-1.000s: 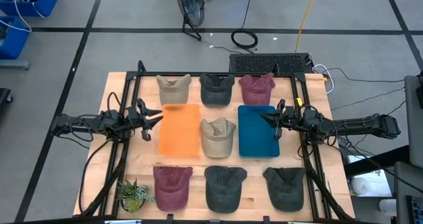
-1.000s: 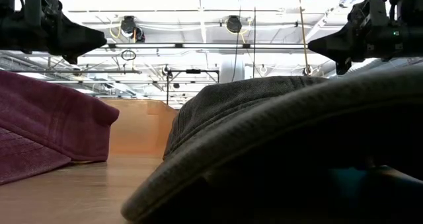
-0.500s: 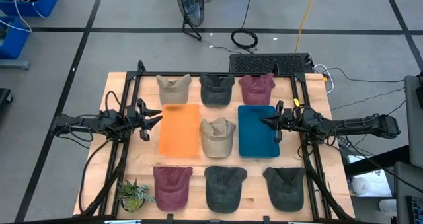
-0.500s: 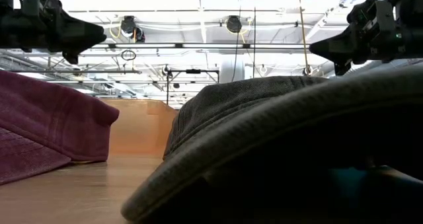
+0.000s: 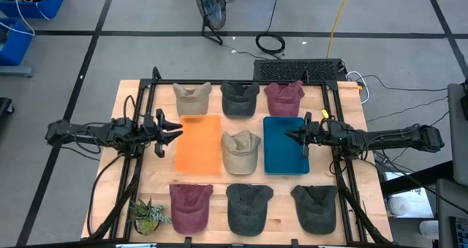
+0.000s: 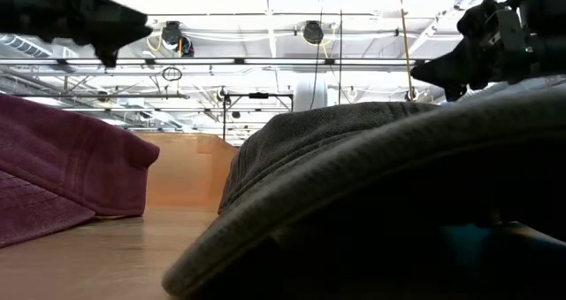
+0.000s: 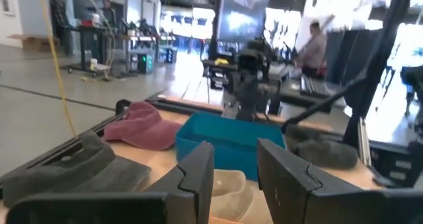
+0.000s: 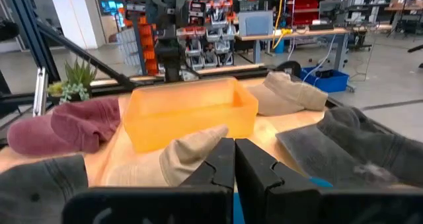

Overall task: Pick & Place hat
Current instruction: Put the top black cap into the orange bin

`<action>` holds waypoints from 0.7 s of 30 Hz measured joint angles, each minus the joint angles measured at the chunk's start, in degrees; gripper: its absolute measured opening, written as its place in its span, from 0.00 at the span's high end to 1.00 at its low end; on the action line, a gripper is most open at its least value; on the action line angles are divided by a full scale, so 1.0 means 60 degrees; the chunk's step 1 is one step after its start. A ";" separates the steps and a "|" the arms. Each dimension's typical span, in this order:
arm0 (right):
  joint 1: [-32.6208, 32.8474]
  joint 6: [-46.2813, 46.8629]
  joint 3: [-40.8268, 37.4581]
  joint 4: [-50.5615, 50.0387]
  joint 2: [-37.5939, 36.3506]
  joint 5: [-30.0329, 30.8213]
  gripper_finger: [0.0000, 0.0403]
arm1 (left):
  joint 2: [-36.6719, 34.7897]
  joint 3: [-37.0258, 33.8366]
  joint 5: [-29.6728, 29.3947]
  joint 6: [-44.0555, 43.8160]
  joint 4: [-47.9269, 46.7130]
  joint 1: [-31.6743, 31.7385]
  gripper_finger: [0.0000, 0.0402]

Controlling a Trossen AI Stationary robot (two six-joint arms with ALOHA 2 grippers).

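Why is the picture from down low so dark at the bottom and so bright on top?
In the low view, the dark gray hat sits right against the lens, so it looks huge, soft and shadowy, while bright ceiling lights glare behind it. The maroon hat looks soft too. In the high view, the light is even and the table looks sharp.

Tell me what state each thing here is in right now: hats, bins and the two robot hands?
Left tool: open, empty, beside the orange bin.
Right tool: shut, empty, over the blue bin.
Orange bin: empty.
Blue bin: empty.
Beige hat: lying between the bins, untouched.
Other hats: six in two rows, at rest.
Plant: upright at the table corner.
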 joint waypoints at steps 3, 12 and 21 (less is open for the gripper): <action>0.0000 0.0009 0.0211 -0.0265 0.0007 -0.0006 0.99 | 0.1414 0.0828 0.0081 0.0252 0.0024 -0.0007 0.70; 0.0129 0.0197 0.1214 -0.1474 0.0002 -0.0266 0.83 | 0.5218 0.3166 0.1527 0.0724 0.0024 -0.0011 0.70; 0.0528 0.0067 0.1239 -0.1490 0.0004 0.0016 0.73 | 0.7007 0.3982 0.1578 0.1012 0.0487 -0.0283 0.70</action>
